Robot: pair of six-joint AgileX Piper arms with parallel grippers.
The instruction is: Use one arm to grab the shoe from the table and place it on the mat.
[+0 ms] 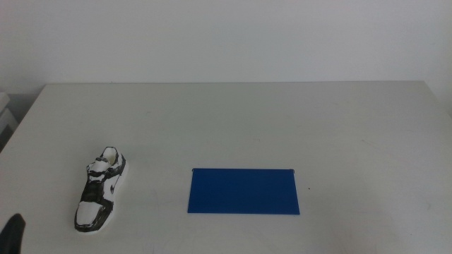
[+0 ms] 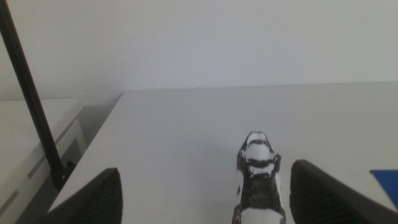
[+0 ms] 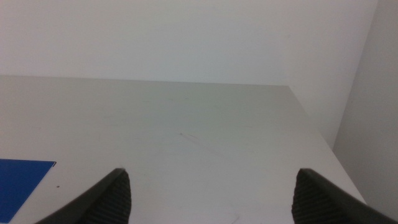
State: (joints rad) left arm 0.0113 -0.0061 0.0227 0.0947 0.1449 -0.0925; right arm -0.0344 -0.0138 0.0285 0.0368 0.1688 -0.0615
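You have the shoe (image 1: pixel 100 189) lying on the table (image 1: pixel 233 120) near its left side, upright on its sole, running from a near end close to the front of the view to a far end a little toward the middle. The table's left edge slants just beyond it, so there is less room on that side than on the other. The mat (image 1: pixel 243 190) lies flat near the middle, well apart from the shoe, with a strip of bare tabletop between them. Its long sides run across your view, and nothing rests on it. Behind both things the table runs open to its far edge at the wall, and to the right of the mat it stays bare out to the right edge.

Your left gripper (image 2: pixel 202 205) shows only as a dark tip at the bottom left corner of the middle view, low and short of the shoe. From its wrist camera the jaws stand wide apart, holding nothing, and the shoe (image 2: pixel 258 180) sits in the gap between them, closer to one jaw; how far ahead it lies is hard to judge. A corner of the mat (image 2: pixel 385 180) shows beyond that jaw.

Your right gripper (image 3: pixel 211 199) is out of the middle view. Its jaws are also spread and empty, over bare table, with a corner of the mat (image 3: pixel 22 180) off to one side.
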